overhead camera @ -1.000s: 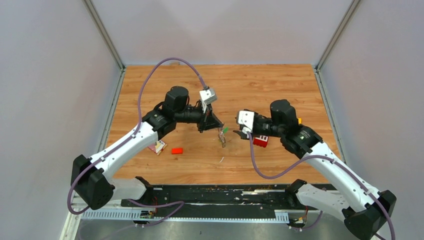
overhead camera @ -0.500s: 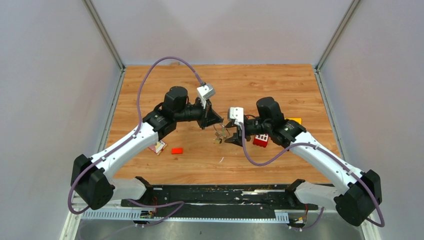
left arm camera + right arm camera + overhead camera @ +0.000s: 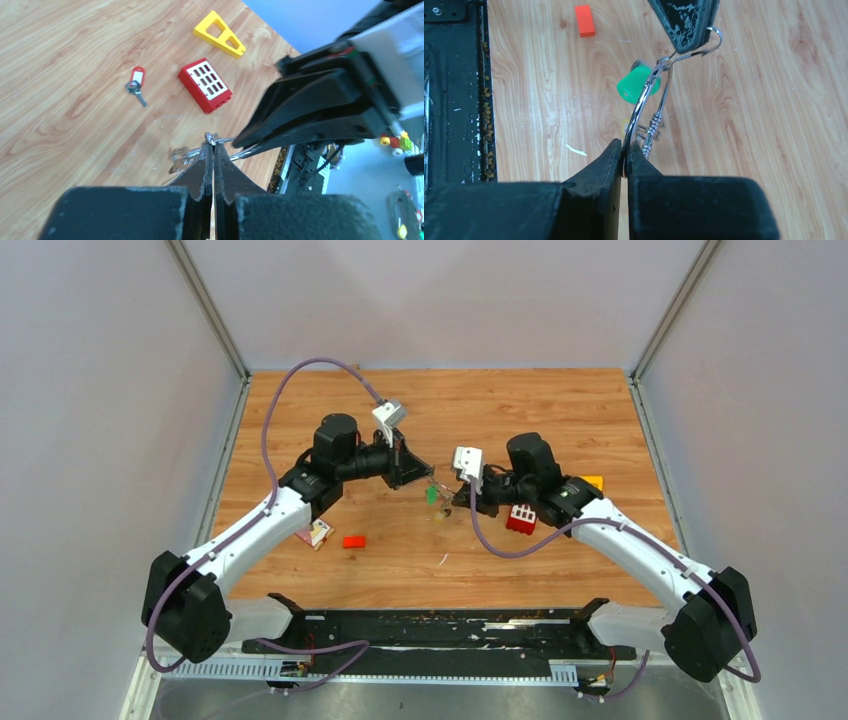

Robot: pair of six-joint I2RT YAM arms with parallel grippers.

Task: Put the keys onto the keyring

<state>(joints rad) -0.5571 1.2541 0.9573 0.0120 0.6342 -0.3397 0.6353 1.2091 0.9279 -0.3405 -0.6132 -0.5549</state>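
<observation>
The thin silver keyring (image 3: 644, 95) hangs above the table, gripped at both ends. My right gripper (image 3: 625, 165) is shut on its lower arc. My left gripper (image 3: 213, 150) is shut on its other end, where a short piece of wire (image 3: 227, 140) pokes past the tips. A green-headed key (image 3: 634, 85) hangs on the ring; it also shows between the two grippers (image 3: 432, 494). A small coiled metal piece (image 3: 651, 127) dangles beside it. Another key with a red head (image 3: 136, 80) lies flat on the wood. From above, the left gripper (image 3: 428, 480) and right gripper (image 3: 458, 502) nearly touch.
A red block with white squares (image 3: 206, 86) lies just right of the grippers, also (image 3: 521, 520). A yellow plastic piece (image 3: 219, 34) sits beyond it. A small orange-red block (image 3: 353, 541) and a red-and-white item (image 3: 315, 533) lie by the left arm. Grey walls enclose the table.
My right gripper moved left to the ring while open and has shut on it. The left gripper, still shut on the ring, moved a little toward the far side of the table.
</observation>
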